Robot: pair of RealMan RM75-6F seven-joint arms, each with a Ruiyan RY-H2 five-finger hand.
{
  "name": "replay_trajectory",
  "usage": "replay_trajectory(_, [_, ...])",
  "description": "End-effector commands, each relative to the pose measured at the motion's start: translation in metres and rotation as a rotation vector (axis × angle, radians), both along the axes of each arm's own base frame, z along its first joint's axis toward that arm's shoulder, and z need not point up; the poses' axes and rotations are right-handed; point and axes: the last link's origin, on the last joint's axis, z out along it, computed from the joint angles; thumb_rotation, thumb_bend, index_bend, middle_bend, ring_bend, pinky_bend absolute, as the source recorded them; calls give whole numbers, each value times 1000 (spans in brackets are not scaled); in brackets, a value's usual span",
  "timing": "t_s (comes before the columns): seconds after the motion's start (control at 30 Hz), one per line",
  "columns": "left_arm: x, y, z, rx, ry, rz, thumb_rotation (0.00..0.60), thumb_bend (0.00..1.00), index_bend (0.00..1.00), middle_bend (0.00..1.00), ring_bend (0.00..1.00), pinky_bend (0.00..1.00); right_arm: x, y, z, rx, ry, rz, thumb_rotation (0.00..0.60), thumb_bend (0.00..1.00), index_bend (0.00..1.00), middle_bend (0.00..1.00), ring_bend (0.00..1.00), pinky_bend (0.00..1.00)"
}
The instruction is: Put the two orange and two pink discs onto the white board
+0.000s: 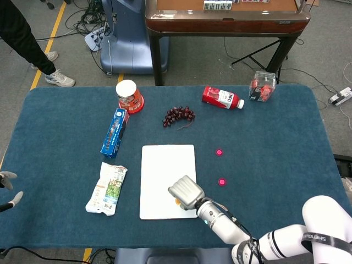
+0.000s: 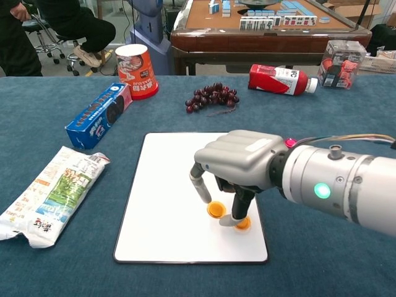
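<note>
The right hand (image 2: 238, 162) is letting go of 1 orange disc (image 2: 216, 209) on the white board (image 2: 179, 179). A 2nd orange disc (image 2: 243, 224) lies on the board beside it. 2 pink discs (image 1: 219, 152) (image 1: 221, 181) lie on the blue surface (image 1: 275, 143). The left hand's fingers (image 1: 10, 176) sit apart, holding nothing.

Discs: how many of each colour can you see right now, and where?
Orange discs: 2, both on the white board, one at the right hand.
Pink discs: 2, on the cloth.
Total: 4
</note>
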Motion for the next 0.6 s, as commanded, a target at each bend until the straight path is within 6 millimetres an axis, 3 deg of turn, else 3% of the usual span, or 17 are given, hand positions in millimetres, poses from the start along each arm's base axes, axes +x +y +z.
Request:
replay_trajectory(0.03, [0,0,0,0,-1,0,600,245,494,583,490,784,1,-1,-3,2,-1,-4,600,134,504,1000,1000,1000])
replay_trajectory(0.33, [0,0,1,0,-2,-1,600,245,494,584,490,784,3,-3,-8,5,-16,-5,600,40,392,1000,1000,1000])
replay_trajectory(0.6, [0,0,0,-3,-2,1,600,245,494,583,490,784,-8,-11,15,-56,-11,-14,600,105,392,1000,1000,1000])
